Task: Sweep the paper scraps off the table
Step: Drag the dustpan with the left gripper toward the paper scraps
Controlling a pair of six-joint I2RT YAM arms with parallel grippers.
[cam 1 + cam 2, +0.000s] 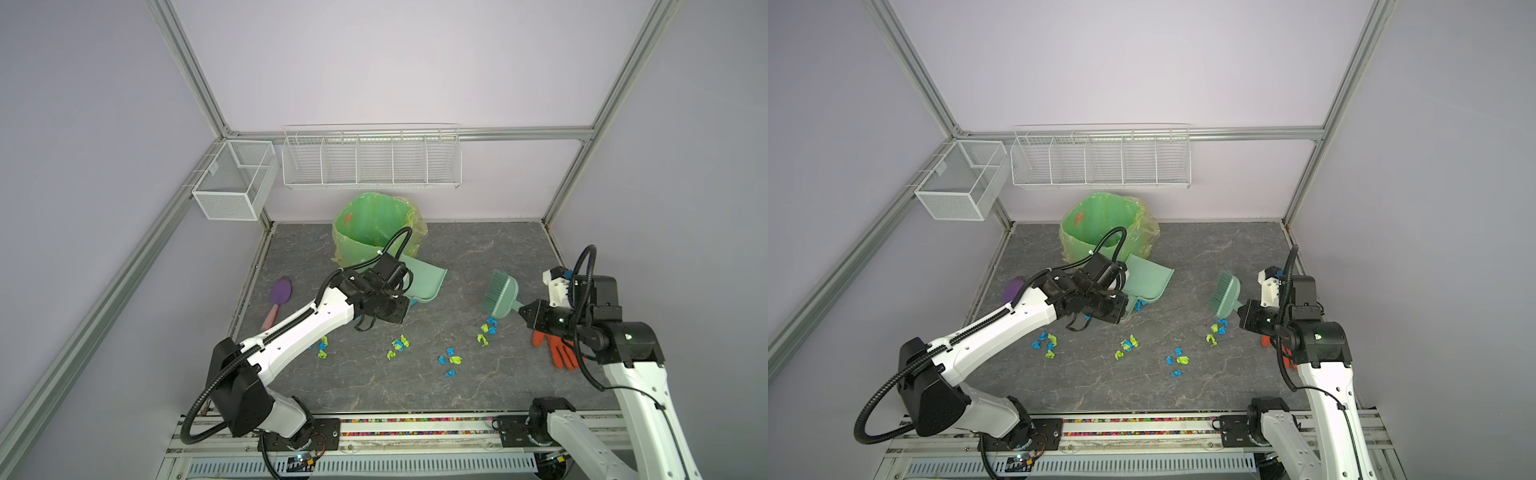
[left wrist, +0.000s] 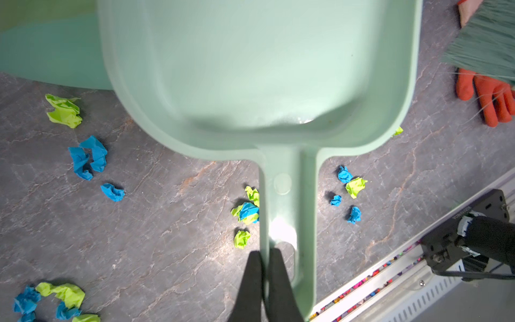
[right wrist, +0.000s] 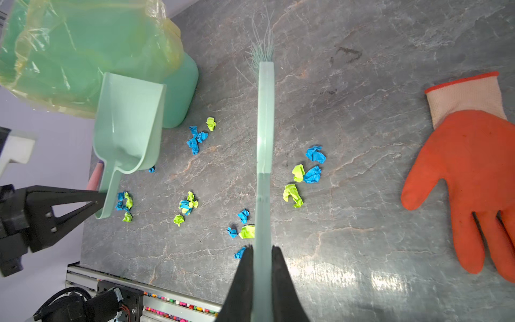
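Holding both tools, I judge sweeping not yet begun: my left gripper [image 2: 264, 252] clamps the dustpan [image 2: 250, 69] handle, my right gripper [image 3: 262, 248] the brush [image 1: 500, 293] handle. The pan is empty; paper scraps [image 1: 399, 345] litter the table [image 1: 457, 257].

Pale lilac walls [image 1: 374, 62] stand behind aluminium rails [image 1: 519, 134]; a white wire rack [image 1: 372, 162] and a mesh basket [image 1: 232, 183] hang from them.

Count: 1 green bin [image 1: 365, 224], in front of it 1 dustpan [image 1: 428, 278], 1 brush [image 1: 500, 293], 1 orange glove [image 1: 561, 353], 1 purple spatula [image 1: 279, 293], roughly 20 paper scraps [image 1: 400, 344] (blue/lime), above it 2 wire baskets [image 1: 232, 203].
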